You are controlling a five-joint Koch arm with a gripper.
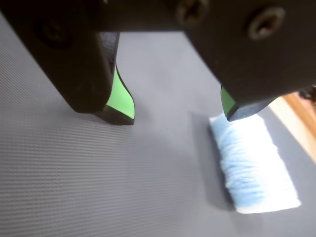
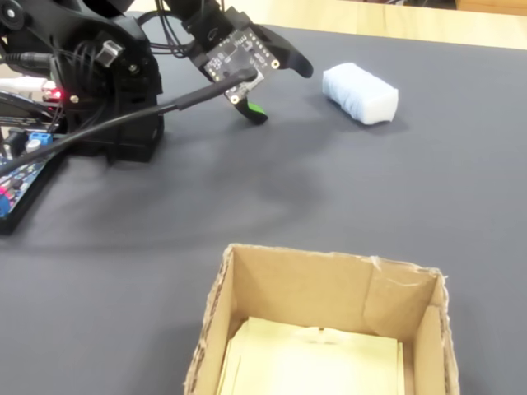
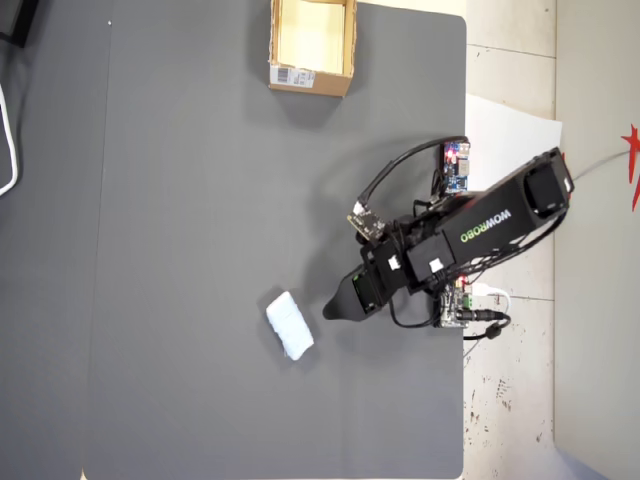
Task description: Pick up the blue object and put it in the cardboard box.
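Black fingers (image 1: pixel 180 116) with green pads (image 1: pixel 120 98) are seen spread apart, empty, above the dark bench (image 1: pixel 74 177). "WOWROBO" is printed on the arm (image 3: pixel 484 228), which is stretched low toward the blue object (image 1: pixel 253 168). That object lies just beyond one fingertip; the cardboard box (image 3: pixel 312 45), white-labelled, stands well apart.

A pale blue object (image 1: pixel 254 165), almost white with faint blue streaks, lies on a dark grey mat (image 1: pixel 98 187) ribbed with fine lines. The black gripper (image 1: pixel 180 111) shows bright green pads on its fingers (image 1: pixel 121 98). The cardboard box (image 3: pixel 311 45) is tan outside, pale yellow within, with a white printed label. White and green lettering marks the black arm (image 3: pixel 480 225). A blue circuit board (image 3: pixel 456 168) sits beside it.
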